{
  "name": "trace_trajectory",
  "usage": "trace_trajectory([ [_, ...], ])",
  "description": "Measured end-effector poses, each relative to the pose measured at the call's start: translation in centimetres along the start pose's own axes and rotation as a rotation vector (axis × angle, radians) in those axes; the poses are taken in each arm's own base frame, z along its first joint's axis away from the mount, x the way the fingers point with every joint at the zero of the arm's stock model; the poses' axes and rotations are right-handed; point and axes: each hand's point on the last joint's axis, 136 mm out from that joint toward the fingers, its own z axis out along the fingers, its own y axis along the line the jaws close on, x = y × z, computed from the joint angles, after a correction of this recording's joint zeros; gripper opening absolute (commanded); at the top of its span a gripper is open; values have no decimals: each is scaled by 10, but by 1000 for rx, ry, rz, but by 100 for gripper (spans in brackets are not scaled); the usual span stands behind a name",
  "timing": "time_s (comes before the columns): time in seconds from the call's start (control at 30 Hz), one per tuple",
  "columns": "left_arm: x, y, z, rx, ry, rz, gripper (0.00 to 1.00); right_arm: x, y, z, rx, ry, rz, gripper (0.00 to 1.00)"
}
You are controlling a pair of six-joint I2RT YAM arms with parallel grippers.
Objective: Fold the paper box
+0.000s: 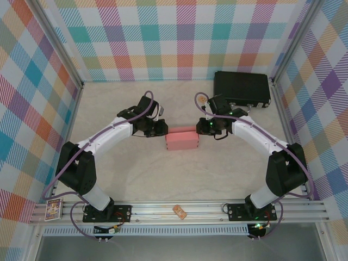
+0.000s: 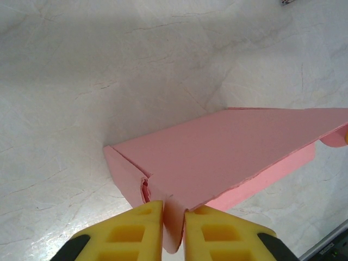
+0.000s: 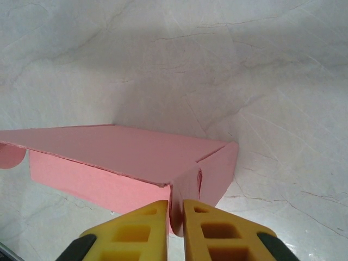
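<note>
The paper box point(image 1: 182, 141), a salmon-pink, nearly closed flat cardboard carton at mid-frame, has one end flap pinched in the left gripper point(image 2: 174, 211) and the other in the right gripper point(image 3: 174, 205); tucking both flaps inward likely comes next.

From bases at the near edge of the table point(image 1: 136, 174), the left arm point(image 1: 103, 138) and right arm point(image 1: 261, 138) bend inward, elbows out. The left gripper point(image 2: 174, 209) pinches a thin flap at one end of the paper box point(image 2: 228, 147) between its yellow fingers point(image 2: 136, 234). The right gripper point(image 3: 175, 204) pinches the flap at the other end.
</note>
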Motion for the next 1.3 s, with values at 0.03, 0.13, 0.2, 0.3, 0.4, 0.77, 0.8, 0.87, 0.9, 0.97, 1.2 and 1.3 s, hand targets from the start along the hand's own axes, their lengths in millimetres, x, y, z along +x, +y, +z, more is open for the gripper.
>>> trace_trajectory([
  [0.03,0,0,0,0,0,0,16,0,0,0,0,0,0,15],
  [0.13,0,0,0,0,0,0,16,0,0,0,-1,0,3,14],
  [0.2,0,0,0,0,0,0,16,0,0,0,-1,1,3,13],
  [0.3,0,0,0,-1,0,0,16,0,1,0,-4,1,3,13],
  [0.4,0,0,0,0,1,0,16,0,1,0,-7,4,3,13],
  [0.77,1,1,1,-1,1,-1,14,-1,2,2,-13,0,5,11],
  [0.8,1,1,1,-1,2,0,15,-1,2,2,-13,-2,5,11],
  [0.87,1,1,1,-1,2,0,15,-2,2,2,-13,-2,5,11],
  [0.9,1,1,1,-1,2,2,15,-2,2,2,-13,-3,5,11],
  [0.97,1,1,1,-2,2,3,15,-1,2,2,-13,-2,5,10],
  [1.2,2,2,2,-3,3,11,15,-1,2,3,-14,-3,4,9],
  [1.3,2,2,2,-1,1,19,15,-2,1,4,-15,-7,3,9],
])
